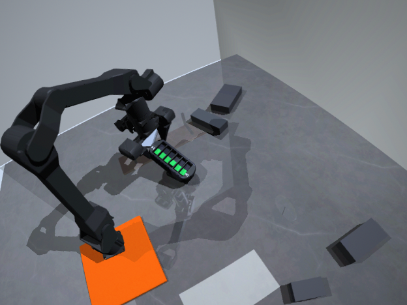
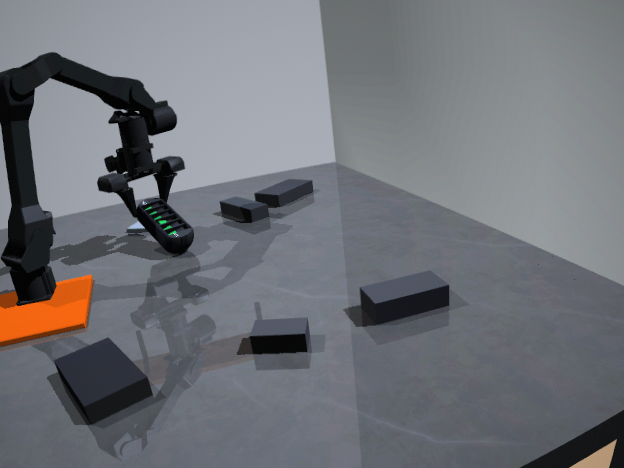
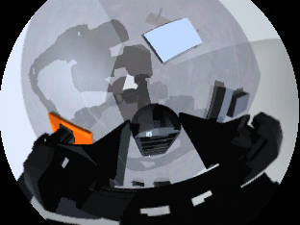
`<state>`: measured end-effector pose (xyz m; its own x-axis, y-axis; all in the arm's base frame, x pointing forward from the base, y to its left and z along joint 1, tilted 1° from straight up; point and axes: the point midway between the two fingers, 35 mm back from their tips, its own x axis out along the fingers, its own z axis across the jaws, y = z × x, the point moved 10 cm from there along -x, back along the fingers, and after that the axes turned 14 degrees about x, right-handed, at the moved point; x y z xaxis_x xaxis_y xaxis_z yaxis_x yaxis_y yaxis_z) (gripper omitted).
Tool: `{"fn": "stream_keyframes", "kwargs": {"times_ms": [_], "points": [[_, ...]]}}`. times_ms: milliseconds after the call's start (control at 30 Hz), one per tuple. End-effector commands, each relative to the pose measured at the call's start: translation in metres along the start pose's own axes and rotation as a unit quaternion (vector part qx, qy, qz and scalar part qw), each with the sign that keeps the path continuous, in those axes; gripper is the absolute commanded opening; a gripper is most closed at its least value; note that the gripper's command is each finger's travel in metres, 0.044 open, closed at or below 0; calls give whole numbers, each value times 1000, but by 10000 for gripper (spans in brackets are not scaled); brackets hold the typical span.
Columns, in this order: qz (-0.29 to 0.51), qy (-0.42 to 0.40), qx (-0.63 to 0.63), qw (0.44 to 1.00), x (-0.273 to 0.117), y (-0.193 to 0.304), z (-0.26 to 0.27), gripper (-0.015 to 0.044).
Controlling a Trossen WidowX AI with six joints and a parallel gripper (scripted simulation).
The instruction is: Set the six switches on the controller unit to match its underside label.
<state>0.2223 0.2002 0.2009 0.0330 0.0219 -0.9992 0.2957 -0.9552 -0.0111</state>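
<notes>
The dark grey controller unit (image 1: 173, 158) (image 2: 166, 223) (image 3: 156, 139) is tilted lengthwise, one end raised and the other low, at or just above the bench (image 1: 263, 184) (image 2: 302, 261). My gripper (image 1: 156, 146) (image 2: 149, 206) (image 3: 156, 119) is shut on the raised end, a finger on each side, pointing down. The switch face is turned towards the top and exterior views. In the top view every switch shows green along the lower-left side. Which ends are pressed down is too small to tell. The underside label is hidden in all views.
Two dark blocks (image 1: 226, 96) (image 1: 209, 120) lie behind the unit. More dark blocks (image 1: 364, 239) (image 1: 305, 290) (image 2: 103, 375) lie towards the front and right. A white panel (image 1: 229, 282) is at the front. The arm stands on an orange plate (image 1: 141, 262) (image 2: 65, 324).
</notes>
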Motion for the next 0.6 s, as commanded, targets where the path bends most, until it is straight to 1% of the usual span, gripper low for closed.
{"fn": "stream_keyframes", "kwargs": {"times_ms": [0,567], "points": [[5,-5,6,1000,6,1,2,338],[5,-5,6,1000,17,-5,3,338]]}}
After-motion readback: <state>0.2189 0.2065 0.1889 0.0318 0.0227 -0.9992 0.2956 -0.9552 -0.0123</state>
